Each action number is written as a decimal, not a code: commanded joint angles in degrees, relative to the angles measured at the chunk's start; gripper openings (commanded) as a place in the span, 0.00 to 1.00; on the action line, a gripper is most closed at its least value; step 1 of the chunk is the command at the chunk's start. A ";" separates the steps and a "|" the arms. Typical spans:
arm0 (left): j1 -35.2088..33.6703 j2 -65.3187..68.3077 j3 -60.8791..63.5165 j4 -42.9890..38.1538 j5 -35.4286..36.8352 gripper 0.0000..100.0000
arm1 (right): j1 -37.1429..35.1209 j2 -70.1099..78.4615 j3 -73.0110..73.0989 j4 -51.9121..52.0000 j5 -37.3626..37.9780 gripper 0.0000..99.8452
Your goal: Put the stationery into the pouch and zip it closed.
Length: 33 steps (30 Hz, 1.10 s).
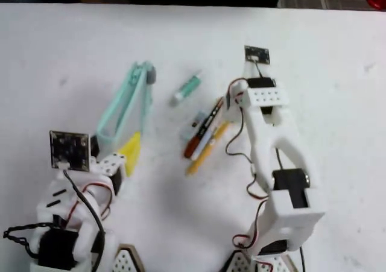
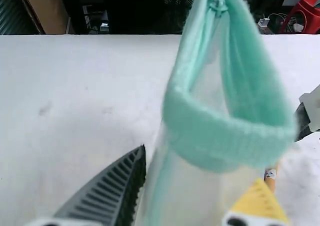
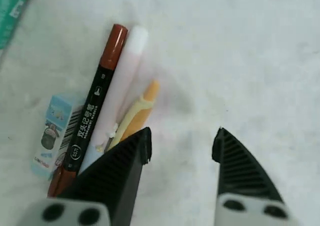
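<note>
White counter [image 1: 338, 73]. Left hand [image 2: 200, 171] spread wide, with the near end of the mint-edged clear pouch [image 2: 225, 131] between its fingers and the pouch mouth gaping beyond. Right hand [image 3: 183, 136] moderately open and holding nothing, with brown marker [image 3: 95, 105], white pen [image 3: 125, 75], yellow pen [image 3: 140, 108] and eraser [image 3: 52, 131] just beside one finger. Green glue stick [image 1: 187, 88] farther out, between pouch and right hand.

mint pouch [image 1: 122, 107] beside pens [image 1: 204, 136]
</note>
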 commanded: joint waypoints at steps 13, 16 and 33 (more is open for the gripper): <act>0.57 0.48 1.76 -0.88 0.44 0.24 | -4.44 8.48 -3.52 -7.78 -8.79 0.18; 0.57 0.48 1.76 -0.88 0.44 0.24 | -4.18 11.12 -6.15 -6.55 -8.79 0.18; 0.57 0.48 1.85 -0.88 0.44 0.24 | -4.70 14.73 -10.99 1.98 -8.26 0.01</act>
